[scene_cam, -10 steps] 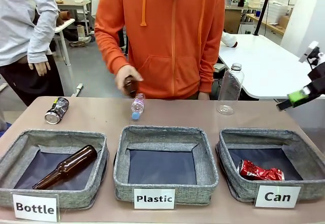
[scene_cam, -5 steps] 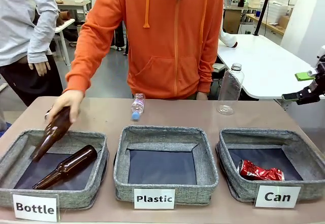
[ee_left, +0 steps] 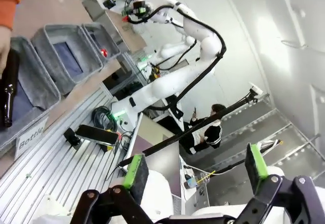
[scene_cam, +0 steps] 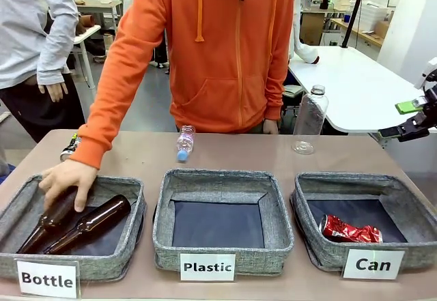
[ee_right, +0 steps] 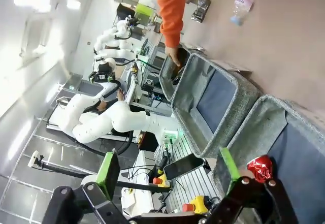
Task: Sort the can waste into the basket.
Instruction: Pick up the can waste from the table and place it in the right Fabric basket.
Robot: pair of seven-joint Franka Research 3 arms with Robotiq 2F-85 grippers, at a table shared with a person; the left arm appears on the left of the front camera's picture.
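A crushed red can (scene_cam: 349, 231) lies in the grey basket labelled "Can" (scene_cam: 362, 179) at the front right. The right wrist view looks down on the same red can (ee_right: 260, 167) in that basket (ee_right: 250, 130). A black can (scene_cam: 70, 145) lies at the table's far left, mostly hidden behind the person's orange sleeve; it shows whole in the right wrist view (ee_right: 201, 9). My right gripper (scene_cam: 408, 119) hovers open and holding nothing above the table's right edge, behind the Can basket, its jaws (ee_right: 168, 166) wide apart. My left gripper (ee_left: 195, 165) is open, holds nothing and points away from the table.
The person's hand (scene_cam: 67, 181) rests on a brown bottle (scene_cam: 48, 220) in the "Bottle" basket (scene_cam: 130, 186), beside a second brown bottle (scene_cam: 92, 223). The "Plastic" basket (scene_cam: 218, 176) stands in the middle. A small plastic bottle (scene_cam: 184, 142) and a tall clear one (scene_cam: 309, 120) sit behind it.
The person carried a brown bottle left and lowered it into the Bottle basket, and the sleeve now covers most of the black can. My right gripper drew back to the right and slightly up.
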